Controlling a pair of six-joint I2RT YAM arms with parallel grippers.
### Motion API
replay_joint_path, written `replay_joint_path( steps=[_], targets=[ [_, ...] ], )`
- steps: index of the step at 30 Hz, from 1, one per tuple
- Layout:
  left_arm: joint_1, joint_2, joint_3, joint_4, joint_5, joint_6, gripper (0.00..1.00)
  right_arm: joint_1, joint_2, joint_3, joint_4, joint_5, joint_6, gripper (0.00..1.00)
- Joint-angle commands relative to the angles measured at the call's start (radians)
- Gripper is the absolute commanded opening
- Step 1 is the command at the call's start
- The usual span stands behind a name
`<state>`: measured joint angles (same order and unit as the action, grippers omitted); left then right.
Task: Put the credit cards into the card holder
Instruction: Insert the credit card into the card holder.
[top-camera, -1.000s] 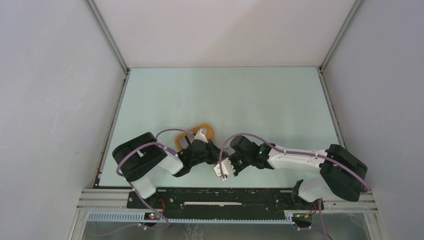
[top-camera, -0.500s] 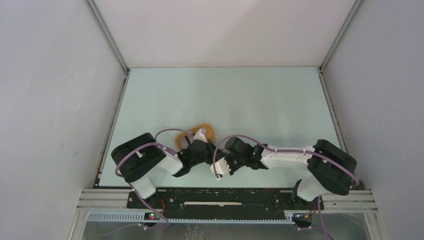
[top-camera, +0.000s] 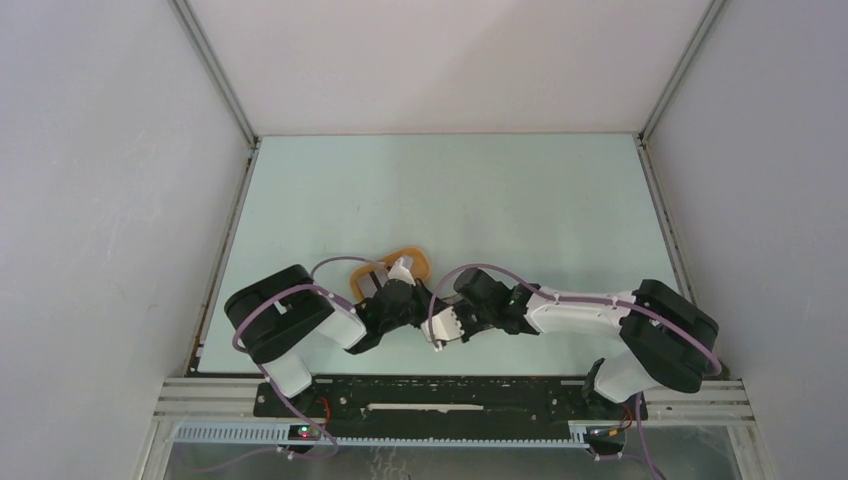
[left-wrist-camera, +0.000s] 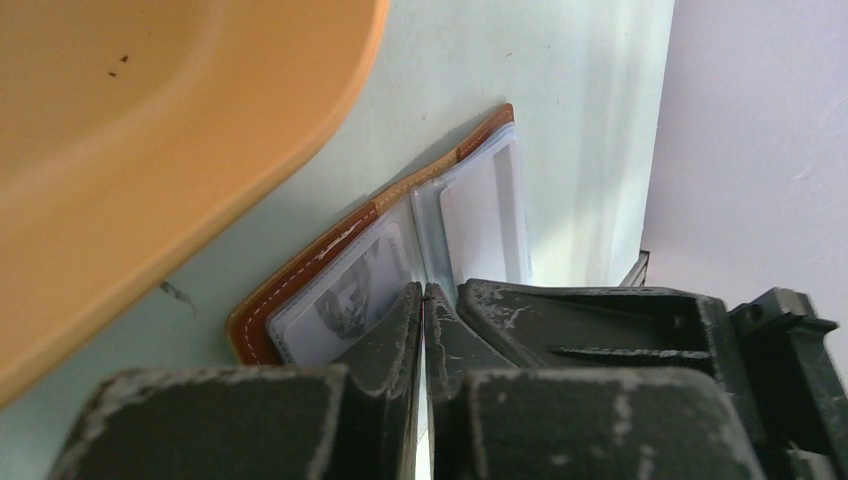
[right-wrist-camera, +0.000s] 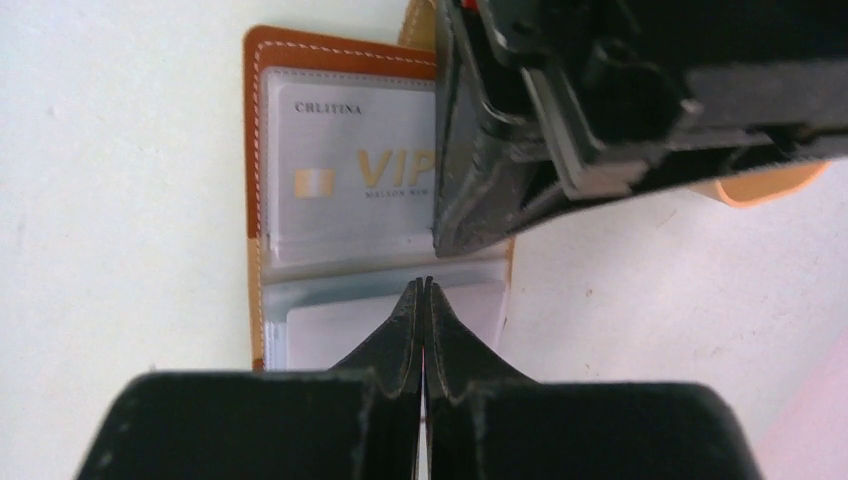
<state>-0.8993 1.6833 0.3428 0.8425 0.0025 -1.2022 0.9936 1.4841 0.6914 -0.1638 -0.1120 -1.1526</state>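
Right pincer (right-wrist-camera: 424, 285), fingers pressed together on nothing, rests its tips at the fold of the reddish-brown leather card holder (right-wrist-camera: 254, 170), lying open on the pale table (right-wrist-camera: 120, 200) with its long axis running left to right. Left pincer (left-wrist-camera: 424, 290), likewise closed, meets it there, half hiding a pocketed grey VIP card (right-wrist-camera: 340, 170); from above, both pincers cover the holder.

Card holder (right-wrist-camera: 255, 150): laid open and flat on the table (top-camera: 450, 190), close to its near edge.
First card (right-wrist-camera: 340, 170): lodged in one sleeve of the holder.
Second card (right-wrist-camera: 320, 335): lodged in the facing sleeve, with the fold between the two.
Tray (left-wrist-camera: 150, 120): set on the table behind the holder, slightly to its left. A strip of table is left between them.
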Motion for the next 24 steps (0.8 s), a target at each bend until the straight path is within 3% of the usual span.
replay_joint_path(
  steps=[1,15,19,24],
  targets=[
    [-0.003,0.011,0.016,-0.053,-0.013,0.055,0.07,-0.027,-0.09,0.016,-0.032,-0.039,0.034,0.0],
    [-0.034,-0.23,0.049,-0.17,-0.037,0.217,0.15,-0.236,-0.29,0.208,-0.297,-0.256,0.299,0.0],
    [-0.055,-0.354,0.062,-0.275,-0.096,0.299,0.17,-0.341,-0.339,0.271,-0.36,-0.391,0.461,0.11],
    [-0.091,-0.566,0.068,-0.419,-0.185,0.437,0.19,-0.498,-0.372,0.335,-0.41,-0.593,0.684,0.34]
  ],
)
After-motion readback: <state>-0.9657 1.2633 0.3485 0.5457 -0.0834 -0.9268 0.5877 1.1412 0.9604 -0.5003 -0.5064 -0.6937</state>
